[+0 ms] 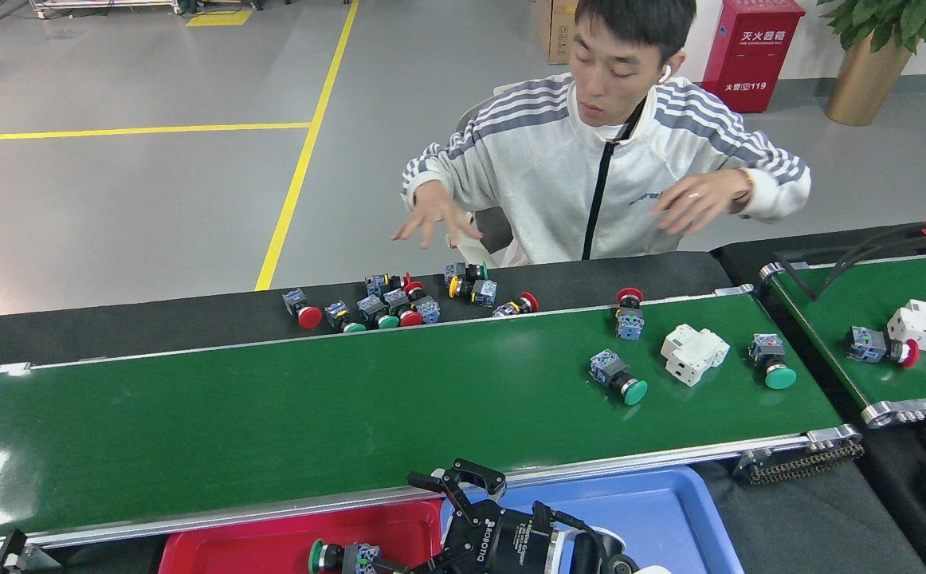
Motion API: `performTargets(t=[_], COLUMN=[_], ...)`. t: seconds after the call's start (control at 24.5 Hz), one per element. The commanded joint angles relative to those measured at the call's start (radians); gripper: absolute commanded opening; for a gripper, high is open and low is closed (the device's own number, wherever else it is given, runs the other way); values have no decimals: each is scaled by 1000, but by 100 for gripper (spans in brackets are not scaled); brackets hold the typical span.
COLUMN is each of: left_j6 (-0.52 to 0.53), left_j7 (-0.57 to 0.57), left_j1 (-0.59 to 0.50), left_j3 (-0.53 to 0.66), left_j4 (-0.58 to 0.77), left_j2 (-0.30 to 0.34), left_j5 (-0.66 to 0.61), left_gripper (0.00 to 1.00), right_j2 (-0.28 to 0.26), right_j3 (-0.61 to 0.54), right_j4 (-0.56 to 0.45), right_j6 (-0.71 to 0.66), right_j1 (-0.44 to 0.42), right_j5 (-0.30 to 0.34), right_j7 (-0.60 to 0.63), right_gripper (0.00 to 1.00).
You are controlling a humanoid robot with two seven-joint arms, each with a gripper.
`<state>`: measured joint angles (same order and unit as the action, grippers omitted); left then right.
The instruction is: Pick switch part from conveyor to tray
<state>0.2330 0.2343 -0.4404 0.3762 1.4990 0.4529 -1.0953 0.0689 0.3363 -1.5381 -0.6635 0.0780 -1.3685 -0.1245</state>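
Now the right gripper (431, 518) hangs open over the red tray (272, 550), a green switch (341, 556) lying loose there. Next, likely the near green switch (617, 376) on the conveyor (272, 406)

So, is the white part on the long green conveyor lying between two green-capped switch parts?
Yes, the white part lies on the conveyor with one green-capped switch part on its left and another on its right.
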Motion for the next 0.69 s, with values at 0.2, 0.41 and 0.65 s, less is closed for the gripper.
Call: performTargets(t=[0.2, 0.41, 0.65], left_j6=[5, 5, 5], left_j7=[5, 5, 5], left_j1=[-1, -1, -1], left_j3=[7, 7, 6], left_j4=[10, 10, 10], left_j2=[7, 9, 10], left_j5=[-1, -1, -1], left_gripper=[100, 100, 100], right_j2=[-4, -8, -18], right_j3=[-442, -497, -413], right_j4=[-114, -102, -102], right_j6=[390, 421, 417], right_j1=[-221, -268, -179], right_j5=[8, 6, -12], right_j7=[238, 233, 138], right_gripper=[98, 98, 98])
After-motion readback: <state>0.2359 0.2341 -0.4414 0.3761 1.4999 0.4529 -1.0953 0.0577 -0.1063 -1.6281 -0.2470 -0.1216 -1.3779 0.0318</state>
